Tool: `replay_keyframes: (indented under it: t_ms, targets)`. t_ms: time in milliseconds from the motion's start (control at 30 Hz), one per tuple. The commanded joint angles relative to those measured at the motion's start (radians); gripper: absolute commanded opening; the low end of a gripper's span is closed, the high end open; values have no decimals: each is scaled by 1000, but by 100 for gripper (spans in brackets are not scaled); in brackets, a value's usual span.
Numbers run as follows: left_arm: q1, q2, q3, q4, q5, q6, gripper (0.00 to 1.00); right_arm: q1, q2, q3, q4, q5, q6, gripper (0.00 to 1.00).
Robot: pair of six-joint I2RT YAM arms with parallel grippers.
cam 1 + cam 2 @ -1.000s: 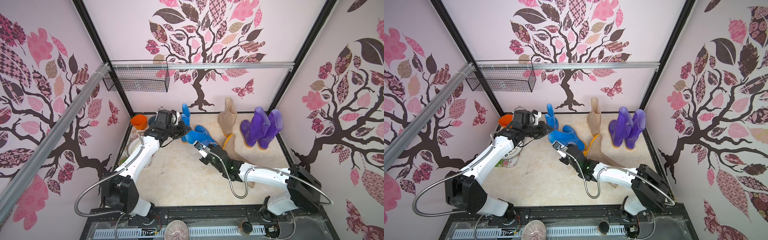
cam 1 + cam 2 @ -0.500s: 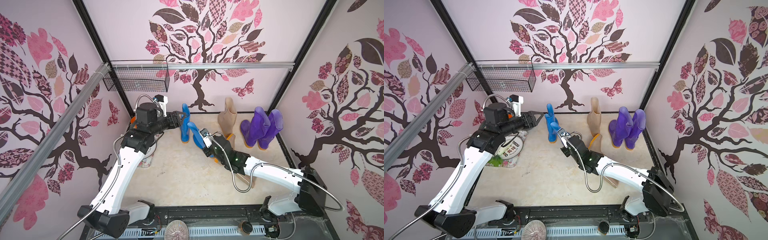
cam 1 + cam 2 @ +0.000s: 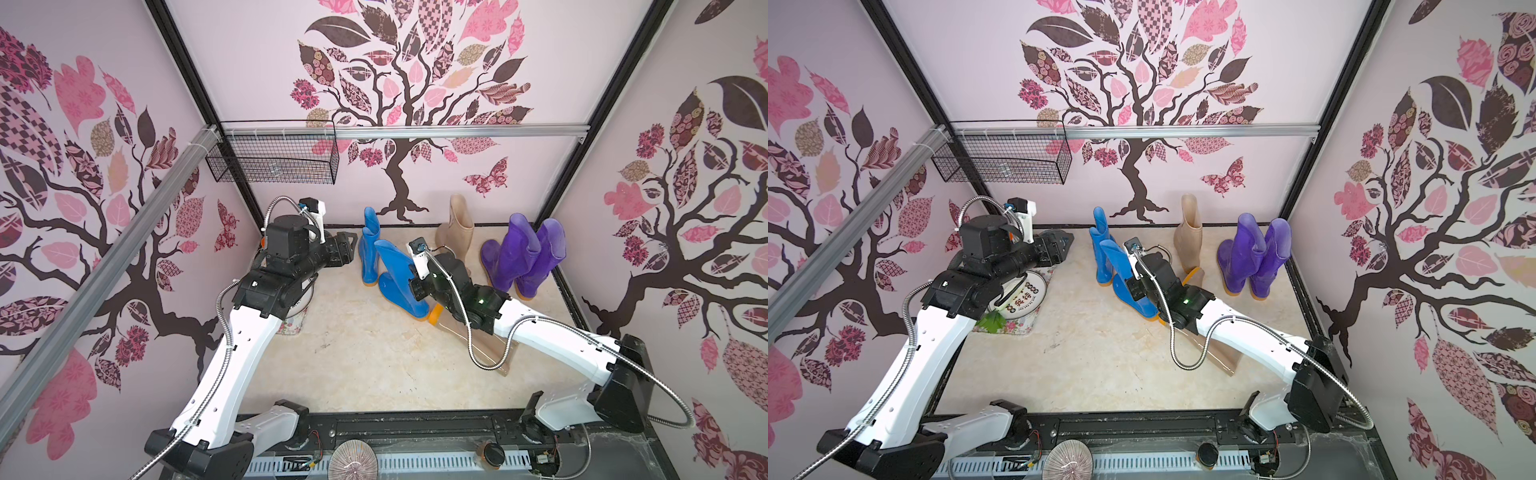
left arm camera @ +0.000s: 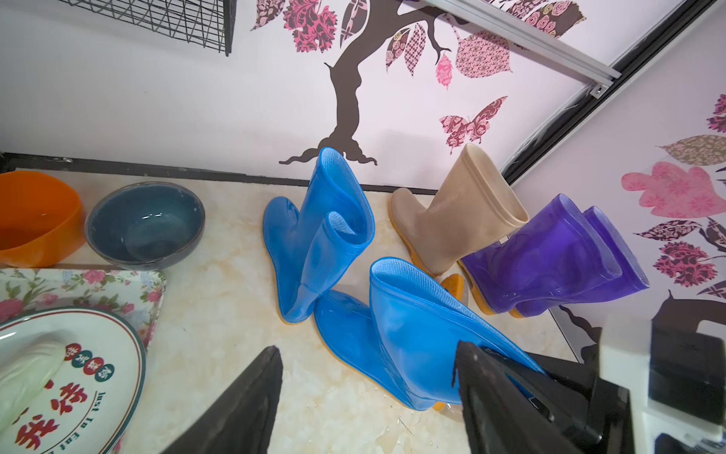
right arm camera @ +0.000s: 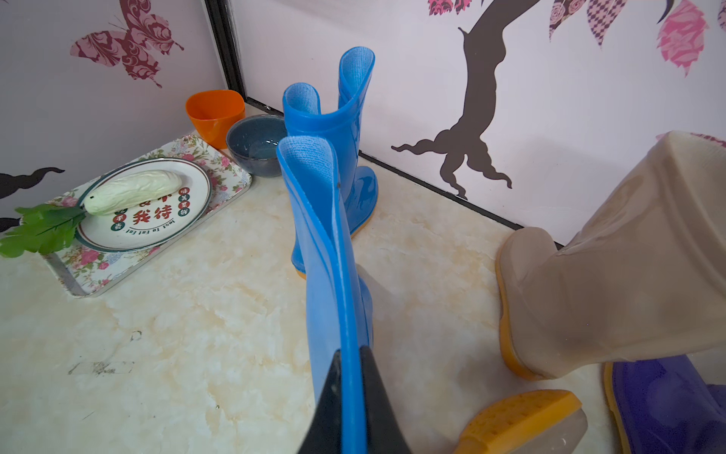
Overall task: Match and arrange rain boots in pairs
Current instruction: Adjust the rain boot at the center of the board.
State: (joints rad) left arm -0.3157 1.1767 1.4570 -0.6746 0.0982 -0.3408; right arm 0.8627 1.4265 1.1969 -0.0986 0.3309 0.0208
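Pinching the shaft rim of the leaning blue rain boot (image 5: pixel 326 255), the right gripper (image 5: pixel 349 367) has its jaws pressed together on the thin rubber. The boot's foot is down at the tabletop just ahead of the fingers, beside the upright blue rain boot (image 5: pixel 349 129). The left gripper (image 4: pixel 367 351) is spread and empty, near both. If released while it leans, the floppy boot would likely topple onto the fallen beige rain boot (image 5: pixel 522 416) under the right wrist. The plate (image 5: pixel 165 228) reads "Just To Eat", with red Chinese characters.

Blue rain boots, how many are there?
2. An upright blue boot at the back; a tilted blue boot in front, pinched by the right end effector.
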Motion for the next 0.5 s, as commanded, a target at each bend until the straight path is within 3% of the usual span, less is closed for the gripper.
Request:
replay_keyframes:
  t_ms: [0,133,467]
  targets:
    - [3,-7,-20,-5,-32,23,72,5,-34,66,11,-14,68,0]
    - [3,13,-9,-13,-16,15,72,5,-65,56,-13,-30,163,0]
    - [-13,83,45,-110,36,-100,73,70,-59,-5,46,-7,253,0]
